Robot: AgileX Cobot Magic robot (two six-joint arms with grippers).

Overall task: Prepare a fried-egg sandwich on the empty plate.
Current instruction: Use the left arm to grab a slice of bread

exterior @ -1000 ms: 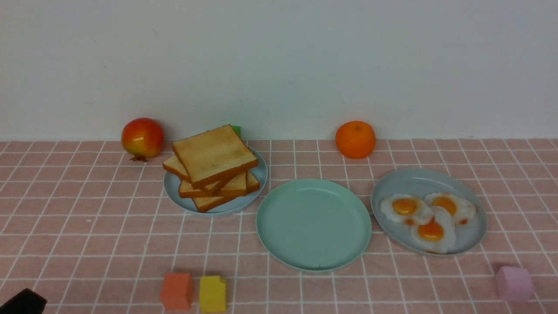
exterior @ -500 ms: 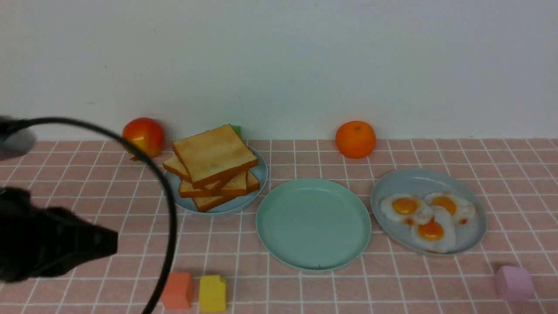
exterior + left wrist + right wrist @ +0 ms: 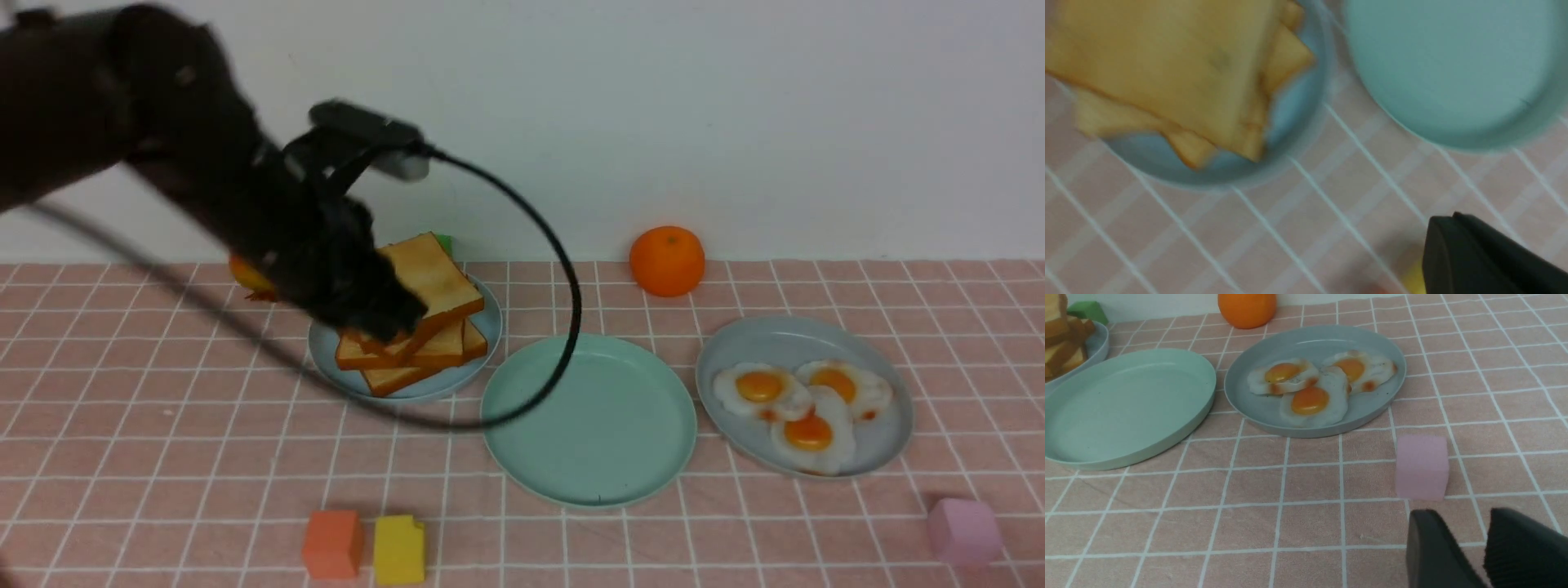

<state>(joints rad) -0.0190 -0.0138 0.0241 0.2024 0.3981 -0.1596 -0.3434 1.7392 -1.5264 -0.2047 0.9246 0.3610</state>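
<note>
The left hand (image 3: 390,314) is shut with nothing in it. In the front view it hangs, blurred, over the toast stack (image 3: 433,347), to the left of the empty plate (image 3: 588,420) and a little behind it. The right hand (image 3: 1474,526) shows only in its own wrist view. Its fingers are parted with nothing between them, low over the surface (image 3: 163,457) to the near right of the empty plate, close to a pink block (image 3: 1421,466).

Nearest, in front of the empty plate and to its left, an orange block (image 3: 331,543) and a yellow block (image 3: 398,549) sit side by side. The empty plate itself is bare. All the toast is on a blue-grey plate (image 3: 488,331) to its left, and three fried eggs (image 3: 804,408) overlap on another (image 3: 816,335) to its right. Farthest back, behind the empty plate and to the right, an orange (image 3: 667,261) sits by the wall.

So this looks like the first step — fetching the top slice. Next, the left hand would need to open and settle on an edge of the top slice (image 3: 1167,61), which lies skewed on the pile. It should take that slice alone, without dragging the ones beneath.

In the front view the arm hides the left half of the stack, and the jaws cannot be read there. The left wrist view shows the top slice almost whole, with one dark finger (image 3: 1474,257) apart from it — no contact, though the picture is smeared. The right wrist view gives the eggs sharply, each yolk distinct.
</note>
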